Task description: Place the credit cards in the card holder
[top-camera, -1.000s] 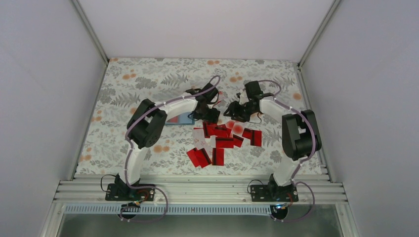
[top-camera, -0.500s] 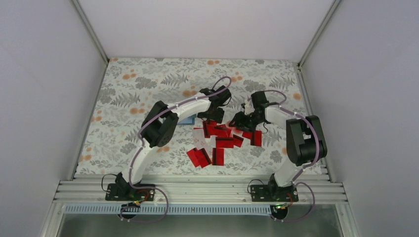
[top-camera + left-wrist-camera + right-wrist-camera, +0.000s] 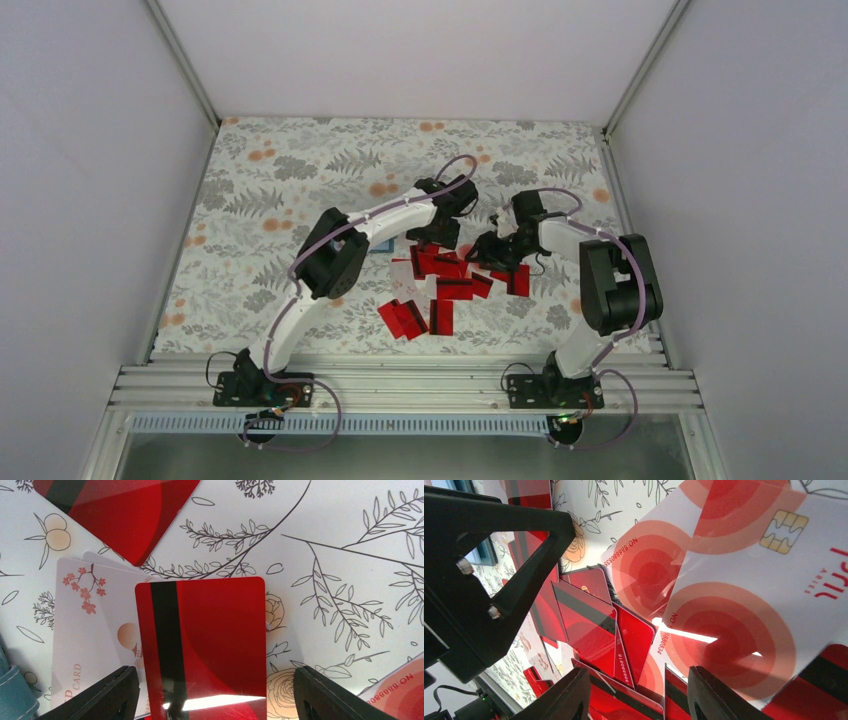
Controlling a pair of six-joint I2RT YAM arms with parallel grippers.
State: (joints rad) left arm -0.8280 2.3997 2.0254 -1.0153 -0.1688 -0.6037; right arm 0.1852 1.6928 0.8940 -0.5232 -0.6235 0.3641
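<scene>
Several red credit cards (image 3: pixel 441 287) lie in a loose heap on the flowered table, some showing a pale face. My left gripper (image 3: pixel 428 240) hangs at the heap's far left end. In its wrist view it (image 3: pixel 215 672) stands open astride one red card with a black stripe (image 3: pixel 200 640), its fingers (image 3: pixel 107 695) clear of the card's edges. A teal corner of the card holder (image 3: pixel 12 697) shows at bottom left; from above the card holder (image 3: pixel 377 244) peeks out beside the left arm. My right gripper (image 3: pixel 639 675) is open just above overlapping red cards (image 3: pixel 589 625) and pale cards (image 3: pixel 744 605).
The two grippers are close together over the heap; the left gripper's black body (image 3: pixel 489 580) fills the upper left of the right wrist view. More cards (image 3: pixel 412 318) lie nearer the arm bases. Grey walls (image 3: pixel 100 200) enclose the flowered table (image 3: pixel 280 170).
The left arm has swung right, its gripper still at the heap's far end. The right gripper has come nearer and lower onto the cards. Neither gripper's opening has changed.
</scene>
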